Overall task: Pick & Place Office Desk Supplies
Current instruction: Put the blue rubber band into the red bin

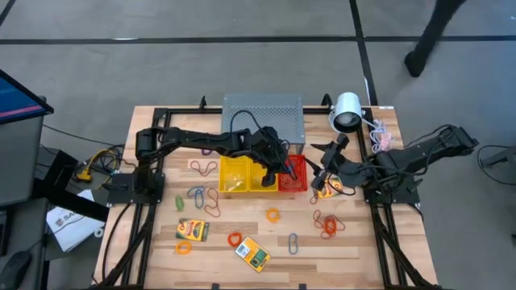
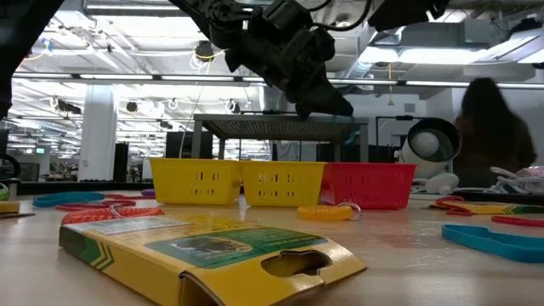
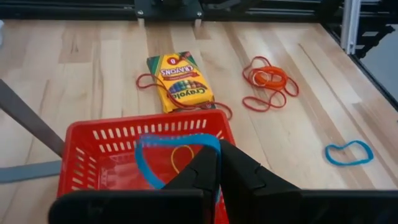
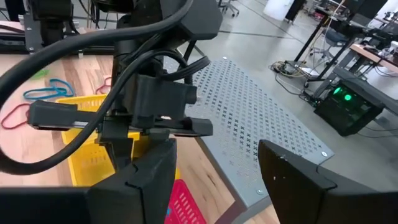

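Note:
My left gripper [image 3: 219,158] hangs over the red mesh basket [image 3: 106,155] and is shut on a blue band loop [image 3: 144,168]. In the high view this gripper [image 1: 286,171] reaches in from the table's left. A thin orange band [image 3: 182,158] lies on the basket's floor. Beyond the basket a yellow-and-green card box [image 3: 180,81] lies flat with a red band across its top. My right gripper [image 1: 322,173] waits open just right of the basket, holding nothing; its wrist view shows its fingers apart [image 4: 211,149]. My left gripper pinches the blue band loop at one spot of its rim [image 3: 211,142] between its two shut fingers. The fingers slant downward, coming from the table's left. The loop spreads out past the fingertips inside the red basket's rim; whether it touches the floor I cannot tell.
Two yellow baskets [image 1: 238,176] stand left of the red one, with a grey perforated box [image 1: 262,117] behind them. A white cylinder [image 1: 347,111] sits at the far right. Loose bands [image 1: 326,224], clips [image 1: 293,242] and card boxes [image 1: 252,254] lie on the near half.

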Robot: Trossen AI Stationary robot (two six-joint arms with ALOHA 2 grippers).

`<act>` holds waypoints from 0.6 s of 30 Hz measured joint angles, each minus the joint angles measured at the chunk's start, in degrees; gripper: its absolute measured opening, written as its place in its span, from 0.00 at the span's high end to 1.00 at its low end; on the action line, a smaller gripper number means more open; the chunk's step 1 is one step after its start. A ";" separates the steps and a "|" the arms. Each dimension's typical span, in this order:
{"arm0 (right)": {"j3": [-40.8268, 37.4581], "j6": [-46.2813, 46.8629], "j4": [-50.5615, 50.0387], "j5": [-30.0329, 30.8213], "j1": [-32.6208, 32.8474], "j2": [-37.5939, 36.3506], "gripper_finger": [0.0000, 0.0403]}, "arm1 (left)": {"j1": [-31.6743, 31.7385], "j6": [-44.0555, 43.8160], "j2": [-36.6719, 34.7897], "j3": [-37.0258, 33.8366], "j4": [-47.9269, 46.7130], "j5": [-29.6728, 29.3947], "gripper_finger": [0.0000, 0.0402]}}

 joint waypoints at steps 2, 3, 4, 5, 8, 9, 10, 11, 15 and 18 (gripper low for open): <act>0.00 0.05 0.03 0.57 -0.01 0.00 0.46 | 0.03 0.00 0.00 0.00 0.08 0.59 0.98; 0.00 0.07 0.03 1.19 0.01 0.00 0.46 | 0.03 0.00 0.00 0.00 0.03 0.72 0.98; 0.00 0.15 0.02 1.67 0.09 0.00 0.46 | 0.03 0.00 0.00 -0.02 -0.01 0.73 0.99; 0.00 0.17 0.05 1.87 0.20 0.00 0.46 | 0.02 0.00 0.00 -0.02 0.01 0.77 0.99; 0.00 0.18 0.05 3.02 0.44 0.00 0.46 | -0.08 0.02 0.00 -0.02 -0.14 2.40 0.98; 0.02 0.18 0.05 3.00 0.50 0.00 0.46 | -0.17 0.02 0.00 -0.02 -0.17 2.59 0.98; 0.01 0.18 0.05 3.00 0.61 0.00 0.46 | -0.41 0.07 0.00 -0.02 -0.14 2.67 0.98; 0.02 0.18 0.05 3.00 0.69 0.00 0.46 | -0.57 0.52 0.00 -0.02 -0.17 2.68 0.98; 0.02 0.18 0.05 3.00 0.70 0.00 0.46 | -1.31 1.00 0.00 -0.02 -0.14 2.36 0.98; 0.02 0.16 0.05 3.00 0.70 0.00 0.46 | -1.94 1.11 0.00 -0.02 -0.01 -1.97 0.98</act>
